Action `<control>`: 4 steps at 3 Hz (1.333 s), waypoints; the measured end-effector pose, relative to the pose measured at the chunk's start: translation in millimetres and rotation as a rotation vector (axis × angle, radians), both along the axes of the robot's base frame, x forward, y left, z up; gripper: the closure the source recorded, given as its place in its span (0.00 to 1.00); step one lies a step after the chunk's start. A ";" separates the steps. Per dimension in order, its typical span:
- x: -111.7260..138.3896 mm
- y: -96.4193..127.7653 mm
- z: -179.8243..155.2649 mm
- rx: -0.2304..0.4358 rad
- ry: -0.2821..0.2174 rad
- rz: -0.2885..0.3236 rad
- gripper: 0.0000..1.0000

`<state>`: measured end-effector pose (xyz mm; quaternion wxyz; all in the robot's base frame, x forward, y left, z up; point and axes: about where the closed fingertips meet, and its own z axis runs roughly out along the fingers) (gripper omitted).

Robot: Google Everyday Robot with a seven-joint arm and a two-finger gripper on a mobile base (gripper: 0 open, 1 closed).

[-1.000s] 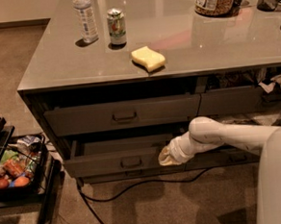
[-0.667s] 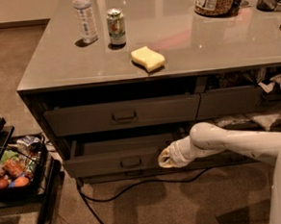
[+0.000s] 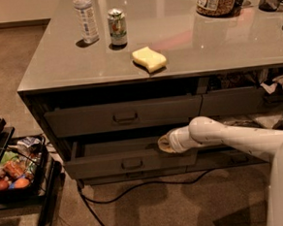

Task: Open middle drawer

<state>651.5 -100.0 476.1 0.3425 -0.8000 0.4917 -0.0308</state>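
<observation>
POS: my jaws sit at the top edge of the wide dark grey middle drawer (image 3: 111, 164), right of its small rectangular handle (image 3: 132, 163); drawer partly out | GRIP: cannot tell | RISK: off-centre pull may skew and jam it, or slip off.

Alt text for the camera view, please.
A white robot arm holds its gripper inside the partly open dark grey middle drawer of a grey counter. On top: a yellow sponge, a drink can and a clear bottle.

Middle drawer (image 3: 101, 164) partly open; gripper (image 3: 163, 145) at its right end.
</observation>
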 end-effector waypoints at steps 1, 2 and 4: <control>25.4 -8.7 -2.8 -0.019 -0.027 -0.012 1.00; 34.3 -17.7 -24.3 -0.024 -0.002 -0.040 1.00; 34.3 -22.7 -51.1 -0.042 0.048 -0.053 1.00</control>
